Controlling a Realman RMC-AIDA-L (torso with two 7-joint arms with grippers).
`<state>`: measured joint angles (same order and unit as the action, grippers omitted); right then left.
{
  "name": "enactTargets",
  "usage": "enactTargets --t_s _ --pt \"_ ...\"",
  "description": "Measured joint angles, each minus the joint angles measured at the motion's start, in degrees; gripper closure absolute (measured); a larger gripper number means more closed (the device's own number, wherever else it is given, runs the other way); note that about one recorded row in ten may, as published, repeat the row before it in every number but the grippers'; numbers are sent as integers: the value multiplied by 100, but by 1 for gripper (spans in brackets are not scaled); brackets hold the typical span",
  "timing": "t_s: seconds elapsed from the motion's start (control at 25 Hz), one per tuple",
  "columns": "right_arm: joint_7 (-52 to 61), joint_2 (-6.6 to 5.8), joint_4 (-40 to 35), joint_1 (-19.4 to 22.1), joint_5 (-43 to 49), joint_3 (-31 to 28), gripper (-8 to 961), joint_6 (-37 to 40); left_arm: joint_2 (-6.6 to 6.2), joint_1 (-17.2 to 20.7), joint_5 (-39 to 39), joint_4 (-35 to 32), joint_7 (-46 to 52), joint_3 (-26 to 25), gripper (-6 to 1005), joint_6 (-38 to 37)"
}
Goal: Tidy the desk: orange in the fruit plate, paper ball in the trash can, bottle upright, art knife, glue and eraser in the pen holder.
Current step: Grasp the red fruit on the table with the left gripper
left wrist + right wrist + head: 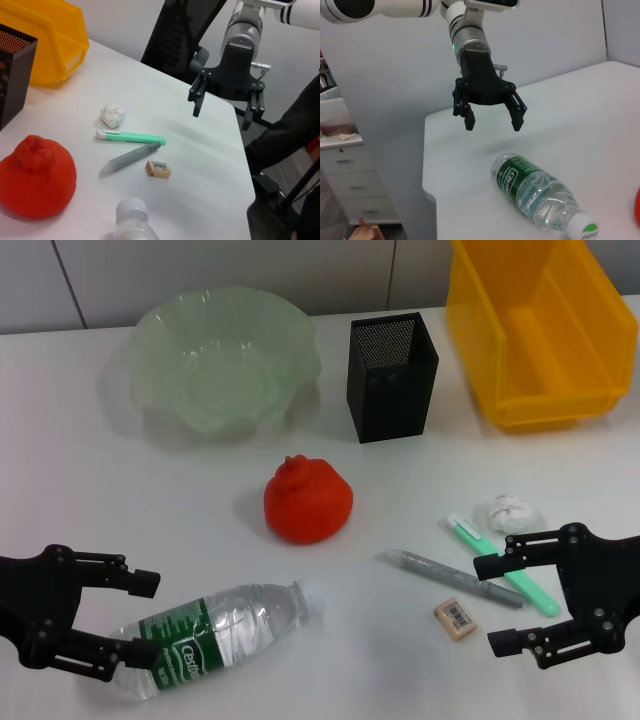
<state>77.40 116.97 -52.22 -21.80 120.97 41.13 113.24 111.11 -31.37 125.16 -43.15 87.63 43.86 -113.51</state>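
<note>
A: White worktop [90, 470], grey wall behind. Stock, left to right?

B: Left claw [140, 615], wide, holding nothing, its fingers well above the bottle [215, 635]. Bottle lies on its side, cap pointing toward the centre. Fruit plate [225, 365] at the back left, nothing in it. Orange [308, 500] mid-worktop, in front of the plate and apart from it.

A: Centre and right?

B: Pen holder [392, 375] upright at the back, beside the plate. Grey glue pen [450, 578] and green art knife [500, 562] lying crossed at their near ends; eraser [455, 620] just beside the glue. Paper ball [510, 510] near the knife's far end. Trash can [540, 335] at the back right. Right claw [510, 600], wide, empty, hovering by the knife and eraser.

A: Step in hand?

B: Likely the bottle. Advice: close on the body near the label, not the thin neck; the wall looks soft and round, so it may roll or squash. Tip it up, set the base flat, release only once steady.
</note>
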Motion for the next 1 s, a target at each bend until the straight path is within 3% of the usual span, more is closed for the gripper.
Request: enactTargets --t_s 0.52,0.6,0.72,0.8,0.84,0.88,0.92,1.0 --pt "31 2 -34 2 12 0 175 -9 -12 0 25 -119 54 -15 160 5" --pt "35 0 -42 24 13 -17 175 -10 -7 -20 90 -522 285 -56 160 -36" --pt "40 -7 -45 42 22 -147 175 -15 82 -77 122 -907 576 -56 160 43" --pt "42 -15 -45 61 38 -252 175 -21 282 -110 151 -1329 834 -21 160 371" --pt "42 -15 -45 61 38 -252 175 -21 282 -110 151 -1329 834 -21 161 371" --pt "43 -23 -45 78 39 -282 175 -22 439 -121 155 -1528 891 29 161 603" --pt "43 -30 -44 86 40 -291 175 -22 439 -121 155 -1528 891 29 161 603" --pt "44 -39 -42 93 40 -298 176 -22 621 -131 156 -1695 901 70 161 852"
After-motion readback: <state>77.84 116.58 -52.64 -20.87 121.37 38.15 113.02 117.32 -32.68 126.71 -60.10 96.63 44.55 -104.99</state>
